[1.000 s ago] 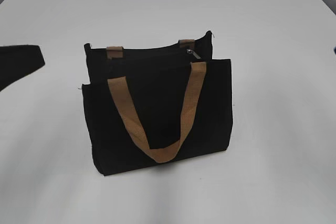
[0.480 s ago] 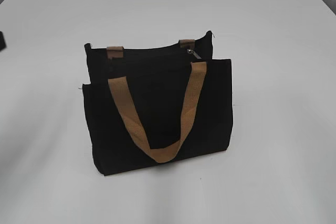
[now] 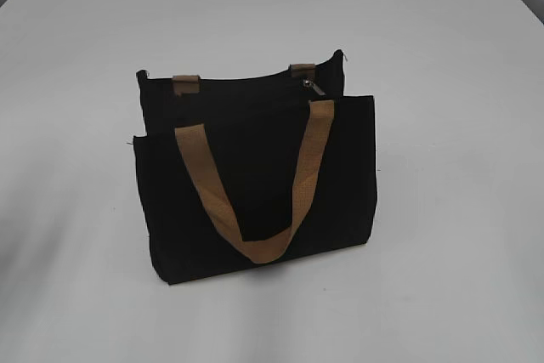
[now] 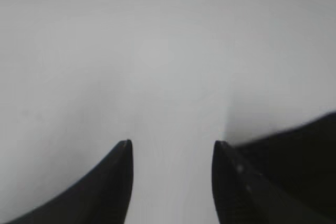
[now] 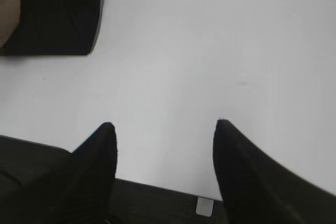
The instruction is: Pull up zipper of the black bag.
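White table [image 3: 442, 210], black bag [image 3: 255, 184] unmoved, left arm now gone.

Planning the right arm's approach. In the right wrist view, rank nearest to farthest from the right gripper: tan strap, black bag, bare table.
1. table, bare, directly ahead of the right gripper.
2. black bag, upper left.
3. tan strap, far left edge, beyond the black fabric.

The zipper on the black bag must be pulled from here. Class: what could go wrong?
1. The zipper pull is small and sits right beside a tan handle; an end effector may pinch webbing instead.
2. The black bag stands unsupported on the table, with both open end effectors away; pulling may tip or drag it.
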Controlling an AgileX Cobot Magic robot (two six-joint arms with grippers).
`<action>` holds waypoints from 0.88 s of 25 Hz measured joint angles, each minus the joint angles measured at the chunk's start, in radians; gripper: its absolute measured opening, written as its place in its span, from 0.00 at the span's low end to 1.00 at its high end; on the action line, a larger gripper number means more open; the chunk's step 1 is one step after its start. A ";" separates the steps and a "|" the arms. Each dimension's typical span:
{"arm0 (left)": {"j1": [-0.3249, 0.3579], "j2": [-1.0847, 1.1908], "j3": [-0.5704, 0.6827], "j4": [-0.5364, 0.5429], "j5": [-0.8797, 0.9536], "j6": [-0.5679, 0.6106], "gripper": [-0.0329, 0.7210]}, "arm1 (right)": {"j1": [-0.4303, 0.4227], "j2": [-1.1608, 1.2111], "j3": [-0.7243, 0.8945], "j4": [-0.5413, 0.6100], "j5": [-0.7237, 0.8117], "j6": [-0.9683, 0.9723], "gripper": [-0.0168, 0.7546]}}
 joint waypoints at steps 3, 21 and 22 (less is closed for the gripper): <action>-0.096 0.008 0.000 -0.501 0.054 0.479 0.53 | 0.000 -0.066 0.002 -0.001 0.002 0.001 0.61; -0.722 -0.423 -0.169 -0.741 0.626 1.109 0.49 | 0.000 -0.291 0.190 0.025 0.009 -0.033 0.61; -0.722 -0.459 -0.169 -0.701 0.693 1.109 0.49 | 0.000 -0.291 0.191 0.026 0.009 -0.037 0.61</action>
